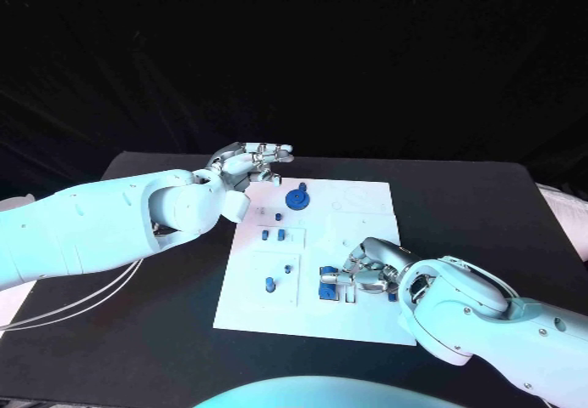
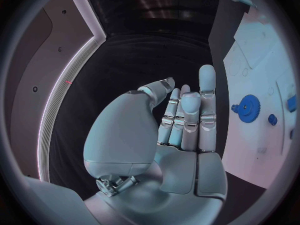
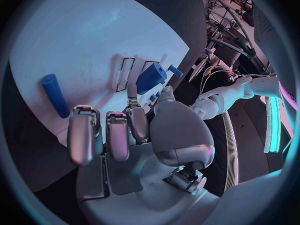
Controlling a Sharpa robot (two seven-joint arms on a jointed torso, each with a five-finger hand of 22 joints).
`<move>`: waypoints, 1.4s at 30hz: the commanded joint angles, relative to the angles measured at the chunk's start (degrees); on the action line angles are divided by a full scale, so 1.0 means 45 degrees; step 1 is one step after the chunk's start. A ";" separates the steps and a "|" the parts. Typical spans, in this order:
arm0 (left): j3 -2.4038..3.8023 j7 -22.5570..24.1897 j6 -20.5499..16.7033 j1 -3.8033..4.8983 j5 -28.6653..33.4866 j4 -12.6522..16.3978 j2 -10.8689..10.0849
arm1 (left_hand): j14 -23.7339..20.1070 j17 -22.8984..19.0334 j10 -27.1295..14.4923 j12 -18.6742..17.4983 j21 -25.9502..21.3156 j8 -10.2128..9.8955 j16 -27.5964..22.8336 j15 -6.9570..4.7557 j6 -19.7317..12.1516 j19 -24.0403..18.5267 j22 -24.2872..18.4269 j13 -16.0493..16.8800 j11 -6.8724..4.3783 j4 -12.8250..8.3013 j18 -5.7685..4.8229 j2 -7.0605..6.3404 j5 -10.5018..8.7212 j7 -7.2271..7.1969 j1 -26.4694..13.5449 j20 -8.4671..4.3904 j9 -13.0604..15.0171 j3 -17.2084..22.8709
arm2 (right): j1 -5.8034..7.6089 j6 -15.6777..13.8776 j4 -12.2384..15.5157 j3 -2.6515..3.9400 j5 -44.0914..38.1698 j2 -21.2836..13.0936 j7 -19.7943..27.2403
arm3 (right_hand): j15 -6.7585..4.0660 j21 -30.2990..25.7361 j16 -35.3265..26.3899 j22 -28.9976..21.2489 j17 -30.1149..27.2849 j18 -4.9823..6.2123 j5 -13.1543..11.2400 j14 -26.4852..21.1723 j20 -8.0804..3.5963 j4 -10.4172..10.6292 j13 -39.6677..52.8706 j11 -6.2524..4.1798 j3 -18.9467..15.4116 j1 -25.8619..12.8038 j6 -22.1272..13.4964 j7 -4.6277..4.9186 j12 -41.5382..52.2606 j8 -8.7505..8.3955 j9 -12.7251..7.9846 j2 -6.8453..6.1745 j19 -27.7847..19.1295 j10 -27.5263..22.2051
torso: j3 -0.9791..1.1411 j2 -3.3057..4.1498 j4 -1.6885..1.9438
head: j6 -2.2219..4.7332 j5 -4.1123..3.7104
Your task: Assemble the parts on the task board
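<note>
The white task board (image 1: 355, 200) lies mid-table. A blue gear (image 1: 298, 199) sits near its far edge, with several small blue pegs (image 1: 279, 218) closer in. My left hand (image 1: 251, 161) hovers over the board's far left corner, fingers extended and holding nothing; in the left wrist view the left hand (image 2: 181, 120) is beside the gear (image 2: 250, 107). My right hand (image 1: 368, 268) is raised over the board's near right part, and its thumb and a finger pinch a blue block part (image 1: 330, 285). The right wrist view shows this block (image 3: 151, 77) at the fingertips (image 3: 133, 90).
A loose blue cylinder (image 3: 55, 95) lies on the board (image 3: 81, 35) beside my right hand. White rails with dark outlines (image 3: 125, 70) stand next to the pinched block. The black table (image 1: 477, 195) surrounds the board, and white cables (image 1: 86, 297) hang off its left side.
</note>
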 commanded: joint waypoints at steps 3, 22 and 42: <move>0.0007 0.0092 0.0261 0.0011 -0.0044 0.0034 0.0001 | -0.0103 -0.0005 -0.0077 0.0096 -0.0046 0.0053 0.0066 0.0004 -0.0114 -0.0066 -0.0024 0.0006 0.0015 0.0014 0.0148 0.0007 0.0021 -0.0007 -0.0045 0.0024 0.0012 -0.0098 | -0.0055 0.0121 0.0200 -0.0002 -0.0790 -0.0040 0.0118 | -0.0027 0.0004 0.0016 0.0131 0.2270 -0.0172 0.0308 0.1138 -0.0122 -0.0631 0.0514 -0.0070 0.0370 0.1522 0.0066 -0.0078 -0.0133 0.0121 0.0213 -0.0070 0.0064 -0.0006 | -0.0002 0.0004 0.0011 | -0.0013 -0.0007; 0.0007 0.0040 0.0216 0.0011 -0.0044 0.0045 -0.0011 | -0.0103 -0.0007 -0.0081 0.0106 -0.0047 0.0057 0.0071 0.0004 -0.0115 -0.0065 -0.0026 0.0006 0.0013 0.0011 0.0148 0.0020 0.0025 -0.0009 -0.0036 0.0024 0.0013 -0.0098 | -0.0140 0.0444 -0.0276 -0.0039 -0.2025 0.0239 0.0052 | -0.0118 0.0111 0.0096 0.0331 0.2419 -0.0209 0.0238 0.1167 -0.0197 -0.1094 0.0691 -0.0187 0.0609 0.2436 0.0320 -0.0217 0.0072 0.0456 0.0593 0.0155 0.0130 0.0122 | 0.0005 -0.0007 0.0044 | -0.0085 0.0003; 0.0007 0.0037 0.0220 0.0010 -0.0044 0.0022 -0.0010 | -0.0104 -0.0017 -0.0095 0.0129 -0.0050 0.0068 0.0081 0.0001 -0.0119 -0.0060 -0.0032 0.0006 0.0011 0.0000 0.0151 0.0048 0.0033 -0.0010 -0.0013 0.0023 0.0013 -0.0098 | -0.0205 -0.0462 0.0095 -0.0043 -0.2272 -0.0196 0.0416 | -0.0128 0.0098 0.0085 0.0320 0.2404 -0.0208 0.0345 0.1162 -0.0220 -0.1324 0.0702 -0.0184 0.0627 0.2746 0.0161 -0.0198 0.0052 0.0441 0.0674 0.0119 0.0121 0.0120 | 0.0005 -0.0012 0.0028 | -0.0102 -0.0035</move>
